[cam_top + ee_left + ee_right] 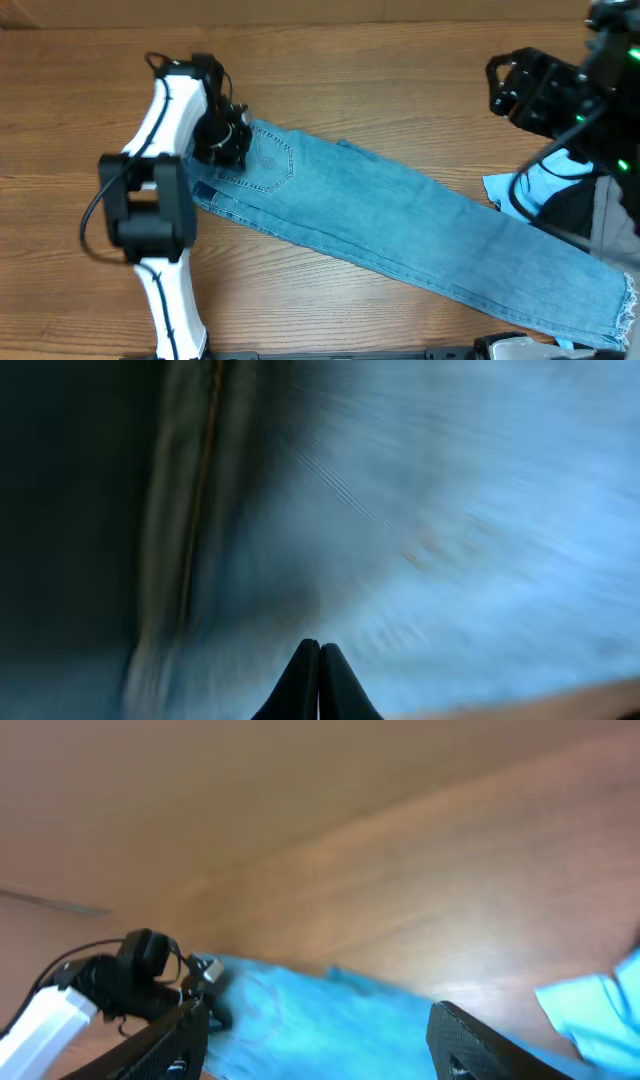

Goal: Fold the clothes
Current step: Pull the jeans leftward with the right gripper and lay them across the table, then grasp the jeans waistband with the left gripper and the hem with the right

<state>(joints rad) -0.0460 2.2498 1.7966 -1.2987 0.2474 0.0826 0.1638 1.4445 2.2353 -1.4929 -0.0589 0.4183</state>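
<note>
Light-blue jeans (400,225) lie flat and slanted across a wooden surface (350,60), with the waistband at upper left and the frayed hem at lower right. The left fingers (305,685) are pressed together, tips touching, at the waistband beside a back pocket (270,160). The right fingers (465,1040) are spread wide at the far right, holding nothing.

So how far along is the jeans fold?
Early. Done: the jeans lie flat in one long strip with only one back pocket showing, so the legs look stacked. In hand: the left tool is shut, down at the waistband; whether it pinches cloth is unclear. The right tool is open, off the denim. Left: no crosswise fold yet; the frayed hem lies at the far end.
</note>
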